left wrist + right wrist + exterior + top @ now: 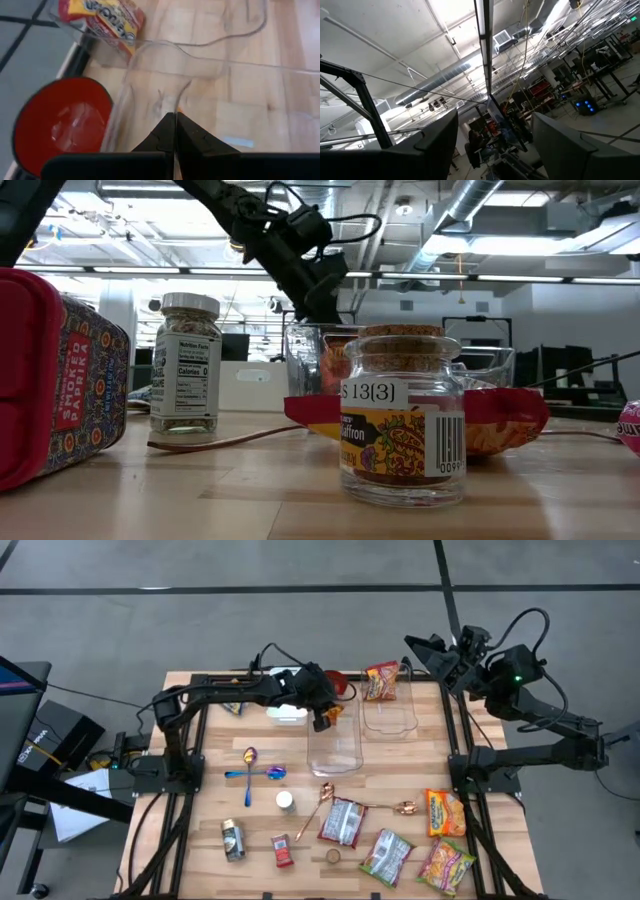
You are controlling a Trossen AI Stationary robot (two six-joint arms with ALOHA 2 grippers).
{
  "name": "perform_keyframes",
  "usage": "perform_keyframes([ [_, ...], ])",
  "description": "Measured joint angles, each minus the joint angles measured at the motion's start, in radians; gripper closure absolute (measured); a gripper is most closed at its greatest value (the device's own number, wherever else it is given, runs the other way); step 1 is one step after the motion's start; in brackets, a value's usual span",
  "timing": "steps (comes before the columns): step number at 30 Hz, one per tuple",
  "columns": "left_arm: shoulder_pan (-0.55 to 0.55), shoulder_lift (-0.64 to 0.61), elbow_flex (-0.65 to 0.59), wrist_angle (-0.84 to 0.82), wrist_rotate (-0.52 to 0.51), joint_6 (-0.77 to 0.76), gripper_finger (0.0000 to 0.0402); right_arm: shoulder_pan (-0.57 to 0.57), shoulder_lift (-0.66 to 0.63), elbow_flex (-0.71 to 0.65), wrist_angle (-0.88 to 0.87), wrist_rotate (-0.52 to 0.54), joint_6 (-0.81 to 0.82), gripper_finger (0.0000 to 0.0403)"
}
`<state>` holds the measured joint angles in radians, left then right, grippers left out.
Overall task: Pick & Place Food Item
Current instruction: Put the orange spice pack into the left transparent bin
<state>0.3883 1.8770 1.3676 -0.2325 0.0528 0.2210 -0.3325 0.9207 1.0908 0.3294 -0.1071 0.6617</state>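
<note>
My left gripper (326, 718) is shut and holds a small orange snack packet. It stands over the far left corner of a clear plastic container (335, 743), and its fingertips (175, 122) are at the container's rim (150, 47). In the low view the gripper (322, 305) hangs just above this container (305, 350). A second clear container (392, 712) holds an orange-red snack packet (381, 680), which also shows in the left wrist view (105, 17). Several food packets lie near the table's front right, among them a silver one (342, 822) and a green one (387, 855). My right gripper (418, 644) is raised off the far right corner and open (492, 135). My left gripper's shut fingertips come down from above at the clear container's far left rim (172, 107). I cannot tell whether they touch it.
A red bowl (341, 686) and a white object (288, 715) lie beside my left gripper. Spoons (250, 773), a white-lidded jar (285, 801), a can (232, 838) and a red tin (282, 850) lie at front left. A cork-topped saffron jar (400, 430) fills the low view.
</note>
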Motion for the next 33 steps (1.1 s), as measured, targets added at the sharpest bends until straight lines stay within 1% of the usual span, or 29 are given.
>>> perform_keyframes([
  [9,0.014,0.008,-0.003,-0.034,0.0,0.032,0.0401,0.0,0.0,0.0,-0.004,0.0,-0.008,0.0159],
  [15,0.017,0.007,-0.042,-0.023,0.0,0.033,0.0401,0.0,0.0,0.0,-0.005,0.0,-0.016,0.0159],
  [19,0.017,0.007,-0.074,-0.021,-0.028,0.033,0.0401,0.0,0.0,0.0,-0.008,0.0,-0.016,0.0159],
  [30,0.017,0.007,-0.075,-0.006,-0.036,0.028,0.0401,0.0,0.0,0.0,-0.008,0.0,-0.016,0.0159],
  [33,0.017,0.007,-0.075,-0.004,-0.046,0.005,0.0401,0.0,0.0,0.0,-0.008,0.0,-0.016,0.0159],
])
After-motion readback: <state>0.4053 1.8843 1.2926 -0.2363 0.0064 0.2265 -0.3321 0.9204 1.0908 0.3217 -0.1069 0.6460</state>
